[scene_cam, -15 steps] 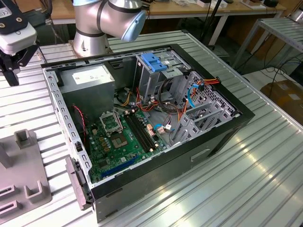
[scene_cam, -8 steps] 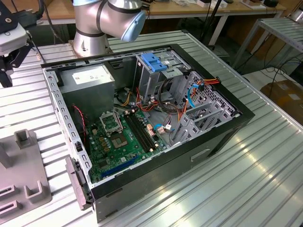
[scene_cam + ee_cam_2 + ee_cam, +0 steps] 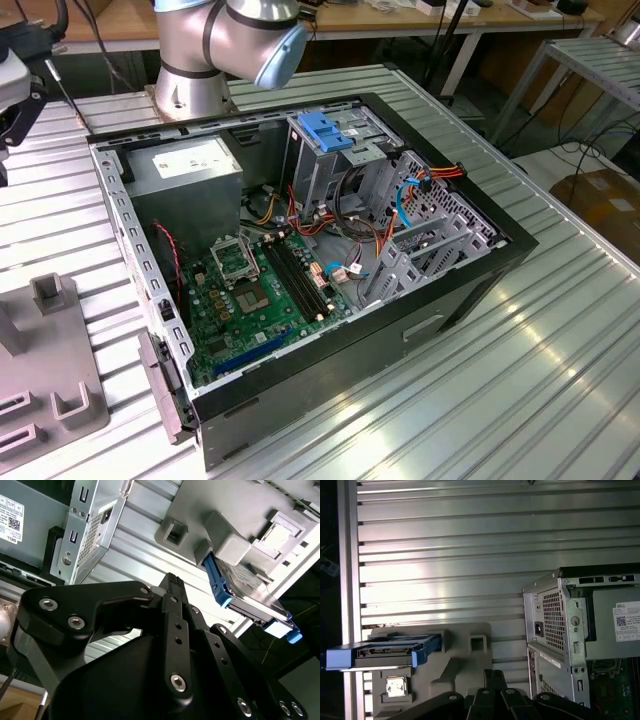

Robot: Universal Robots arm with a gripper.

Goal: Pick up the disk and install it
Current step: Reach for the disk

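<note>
One disk (image 3: 385,652) stands on edge in a grey holder (image 3: 465,655) at the bench's edge; the gripper (image 3: 493,674), jaws closed and empty, hovers nearby.

A white label (image 3: 626,621) with black print and a square code lies on the power supply (image 3: 602,645); its fine lines cannot be read.

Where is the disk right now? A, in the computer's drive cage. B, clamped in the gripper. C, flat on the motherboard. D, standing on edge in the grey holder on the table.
D: in both wrist views the disk stands on edge in the grey holder, outside the computer case and apart from the gripper.
</note>
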